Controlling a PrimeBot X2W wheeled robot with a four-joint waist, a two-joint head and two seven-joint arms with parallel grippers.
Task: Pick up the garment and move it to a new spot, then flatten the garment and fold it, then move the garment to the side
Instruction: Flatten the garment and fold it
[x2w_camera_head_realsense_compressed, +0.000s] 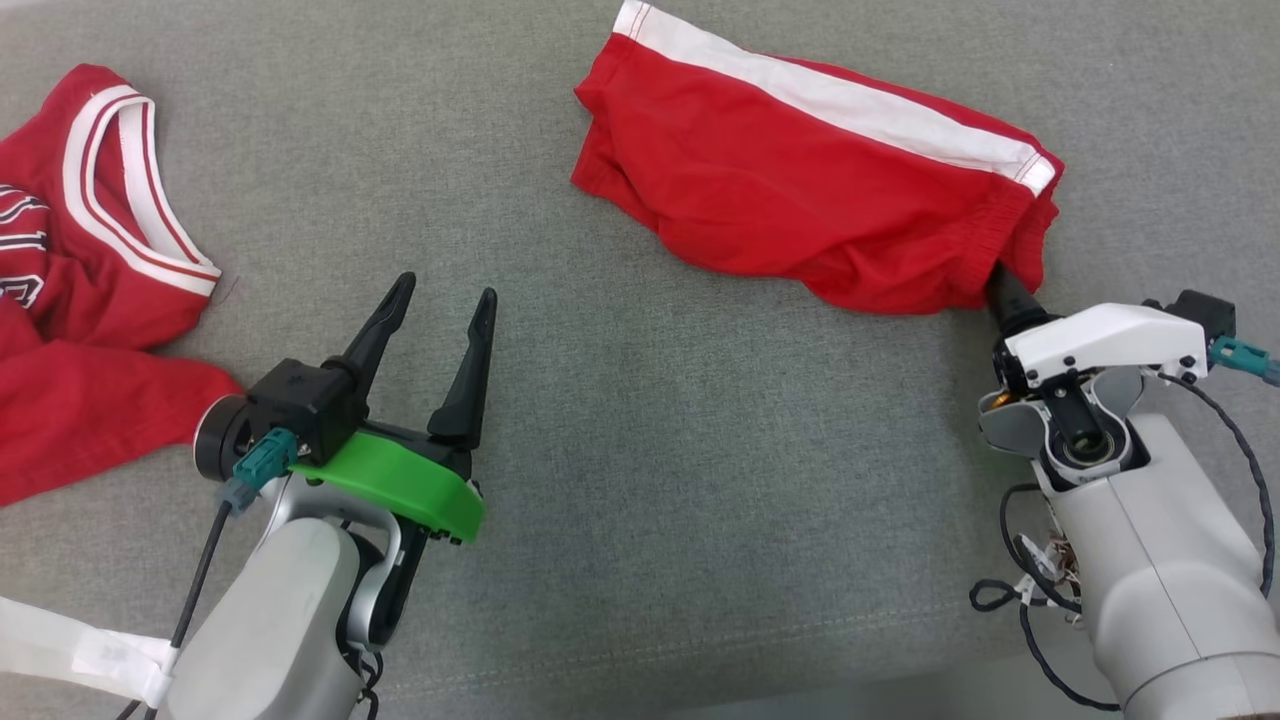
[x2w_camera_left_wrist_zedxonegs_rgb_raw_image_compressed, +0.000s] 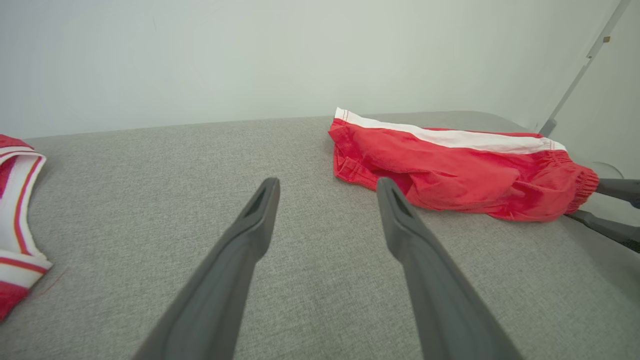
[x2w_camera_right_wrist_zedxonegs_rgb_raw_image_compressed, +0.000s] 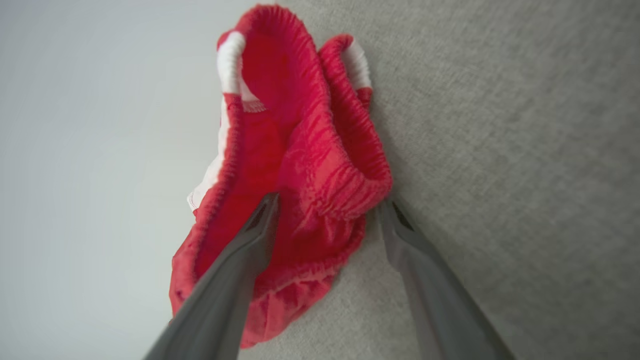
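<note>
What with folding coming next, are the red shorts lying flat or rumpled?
Rumpled: the red shorts lie bunched, waistband gaping open at the right pincer.

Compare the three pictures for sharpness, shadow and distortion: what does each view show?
Head view: even, soft light, no glare, faint shadows; the red shorts are sharp. Left wrist view: the grey surface has a bowed far edge from the wide lens; the left gripper blurs toward the lens. Right wrist view: the right gripper blurs likewise, while the waistband is crisper.
</note>
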